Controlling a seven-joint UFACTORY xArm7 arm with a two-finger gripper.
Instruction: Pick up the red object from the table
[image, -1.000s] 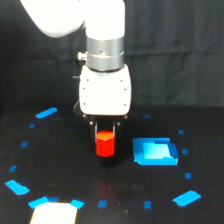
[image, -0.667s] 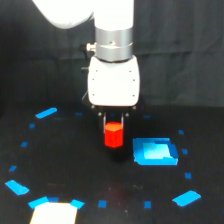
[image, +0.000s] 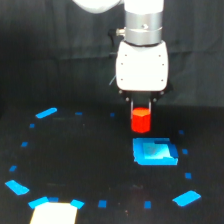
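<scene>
I've got the red object (image: 140, 120) clamped in the gripper (image: 140, 111), hanging clear of the table (image: 85, 165), at twelve o'clock from the blue square (image: 155, 152); pickup looks essentially done

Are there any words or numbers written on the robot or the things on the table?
None can be read.
The gripper housing is plain white, with no label showing.
The red object it holds, the blue square and the blue tape marks on the table show no writing.
</scene>
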